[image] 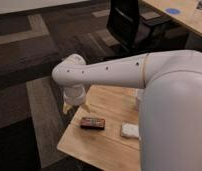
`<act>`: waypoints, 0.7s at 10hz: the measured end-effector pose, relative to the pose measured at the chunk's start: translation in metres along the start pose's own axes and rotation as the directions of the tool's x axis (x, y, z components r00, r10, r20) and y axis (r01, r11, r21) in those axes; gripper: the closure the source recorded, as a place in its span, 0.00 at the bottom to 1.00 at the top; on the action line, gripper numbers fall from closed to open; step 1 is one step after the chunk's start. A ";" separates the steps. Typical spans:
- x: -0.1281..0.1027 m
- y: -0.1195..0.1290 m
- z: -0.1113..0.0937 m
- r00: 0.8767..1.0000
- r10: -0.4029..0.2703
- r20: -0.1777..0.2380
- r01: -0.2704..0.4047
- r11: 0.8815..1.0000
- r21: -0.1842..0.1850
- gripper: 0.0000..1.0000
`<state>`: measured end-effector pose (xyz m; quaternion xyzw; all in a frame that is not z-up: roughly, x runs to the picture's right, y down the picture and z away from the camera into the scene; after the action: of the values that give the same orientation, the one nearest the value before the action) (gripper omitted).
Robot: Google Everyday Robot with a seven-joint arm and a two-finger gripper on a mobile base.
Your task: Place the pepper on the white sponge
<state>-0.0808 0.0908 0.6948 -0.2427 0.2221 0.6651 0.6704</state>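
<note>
- A smooth, glossy white robot arm (pixel 109 72), thick and tube-shaped with a rounded joint, reaches leftward across a light wooden table (pixel 101 147) with visible grain and a rounded near corner.
- The gripper (pixel 69 106) hangs from the rounded joint over the table's far left edge, its jaws standing wide; whether anything sits between them cannot be told.
- One white sponge (pixel 129 130), a flat, soft-looking pad with rounded corners, lies on the table close to the arm's bulky near section.
- One dark brown-red bar (pixel 92 122), rectangular and flat, rests between the gripper and the white sponge, apart from both.
- The white sponge lies well apart from the gripper, to the right of it and nearer the camera, past the bar.
- The pepper cannot be made out anywhere on the visible tabletop; much of the table is hidden behind the arm.
- Behind, one black office chair (pixel 126 22) stands on banded dark and grey carpet (pixel 24 60), beside a second table (pixel 186 17) of pale wood bearing one blue disc (pixel 172 10).
</note>
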 end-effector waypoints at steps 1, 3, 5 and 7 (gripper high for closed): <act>0.000 -0.013 -0.004 1.000 0.024 0.017 -0.024 1.000 -0.004 0.35; 0.001 -0.051 -0.019 0.996 0.073 0.057 -0.072 0.997 -0.018 0.35; 0.003 -0.081 -0.026 0.996 0.063 0.062 -0.061 0.998 -0.028 0.35; 0.003 -0.135 -0.035 0.998 0.019 0.062 -0.017 1.000 -0.018 0.35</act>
<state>0.0547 0.0719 0.6694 -0.2256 0.1975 0.6802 0.6689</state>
